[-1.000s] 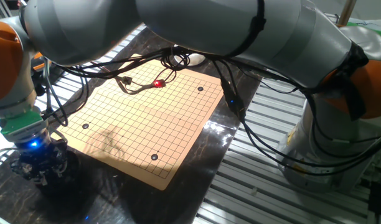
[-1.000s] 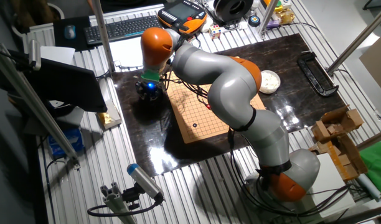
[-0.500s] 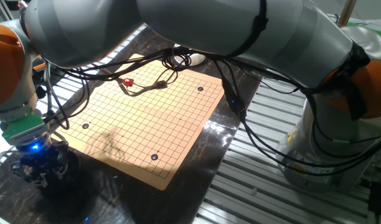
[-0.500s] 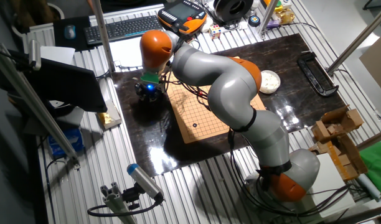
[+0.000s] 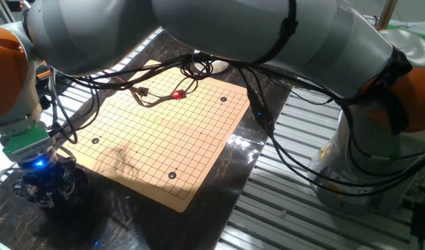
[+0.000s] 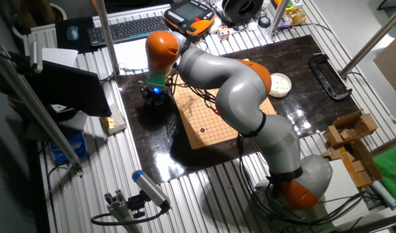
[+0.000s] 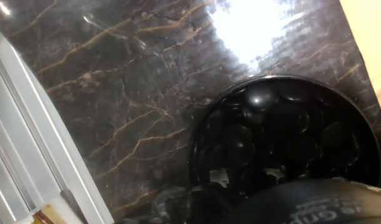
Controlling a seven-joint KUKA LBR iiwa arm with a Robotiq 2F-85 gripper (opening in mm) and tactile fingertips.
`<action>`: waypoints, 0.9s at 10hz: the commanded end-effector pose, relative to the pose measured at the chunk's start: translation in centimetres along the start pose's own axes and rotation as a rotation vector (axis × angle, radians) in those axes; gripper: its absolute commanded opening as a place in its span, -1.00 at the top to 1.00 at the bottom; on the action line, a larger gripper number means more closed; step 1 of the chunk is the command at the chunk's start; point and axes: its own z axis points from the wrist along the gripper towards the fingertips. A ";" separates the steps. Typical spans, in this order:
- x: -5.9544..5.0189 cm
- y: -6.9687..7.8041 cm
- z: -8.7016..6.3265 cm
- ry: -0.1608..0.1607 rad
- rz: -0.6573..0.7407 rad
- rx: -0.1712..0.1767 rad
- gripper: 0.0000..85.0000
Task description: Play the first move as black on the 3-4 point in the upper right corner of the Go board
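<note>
Closest to the hand camera, a dark rounded part of the tool [image 7: 315,202] fills the bottom edge of the hand view; its fingers are not visible, so I cannot tell whether it is open or closed. Just below it sits a round black bowl [image 7: 200,134] heaped with glossy black stones [image 7: 259,99] (too many and too alike to single out one). The bowl rests on the dark marbled counter [image 7: 116,81], which shows a bright glare patch and a ribbed aluminium edge at the left.

In one fixed view, the tool [image 5: 42,182] hangs low over the bowl at the left, a blue light glowing on the wrist above it, just beside the corner of the wooden Go board [image 5: 164,139]. The board's grid shows a few black stones on it, including one near the upper right corner; loose black cables [image 5: 157,94] with a small red light trail across its far edge.

In the other fixed view, a white dish [image 6: 279,85] lies beyond the board, and a keyboard [image 6: 123,29] sits farther back
</note>
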 end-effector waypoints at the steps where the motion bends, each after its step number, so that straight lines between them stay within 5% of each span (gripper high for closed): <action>1: 0.0 0.0 0.0 0.003 -0.003 0.001 0.40; 6: -0.5 -0.2 -0.6 0.012 -0.037 -0.002 0.87; 9: -0.7 -0.3 -1.2 0.001 -0.046 0.018 0.69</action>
